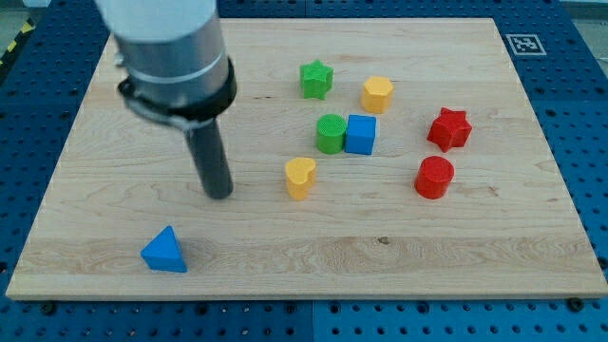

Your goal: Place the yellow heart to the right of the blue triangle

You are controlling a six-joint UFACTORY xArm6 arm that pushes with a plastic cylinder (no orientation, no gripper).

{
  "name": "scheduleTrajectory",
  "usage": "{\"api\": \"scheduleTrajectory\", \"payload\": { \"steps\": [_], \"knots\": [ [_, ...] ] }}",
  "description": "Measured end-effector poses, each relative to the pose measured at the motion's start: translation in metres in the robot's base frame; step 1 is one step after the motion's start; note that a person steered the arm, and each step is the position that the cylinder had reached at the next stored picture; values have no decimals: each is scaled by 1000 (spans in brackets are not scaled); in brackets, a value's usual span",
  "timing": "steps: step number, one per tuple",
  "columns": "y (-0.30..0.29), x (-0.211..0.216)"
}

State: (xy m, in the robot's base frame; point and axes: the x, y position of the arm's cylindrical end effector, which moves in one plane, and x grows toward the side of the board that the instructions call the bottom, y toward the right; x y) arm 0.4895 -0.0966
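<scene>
The yellow heart (300, 177) sits near the middle of the wooden board (475, 256). The blue triangle (164, 251) lies at the view's lower left. My tip (219, 194) rests on the board, left of the yellow heart with a gap between them, and above and right of the blue triangle. It touches no block.
A green star (315, 79) and a yellow hexagon (377, 94) lie toward the view's top. A green cylinder (331, 133) touches a blue cube (361, 134) just above the heart. A red star (448, 129) and a red cylinder (435, 177) lie at the right.
</scene>
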Motion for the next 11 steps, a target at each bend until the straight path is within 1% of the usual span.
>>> {"api": "scheduleTrajectory", "payload": {
  "steps": [1,2,3,4,5,6,7,8,11],
  "knots": [
    [46,-35],
    [118,-37],
    [136,-37],
    [133,-35],
    [114,-13],
    [94,0],
    [87,0],
    [73,15],
    [52,27]
  ]
}}
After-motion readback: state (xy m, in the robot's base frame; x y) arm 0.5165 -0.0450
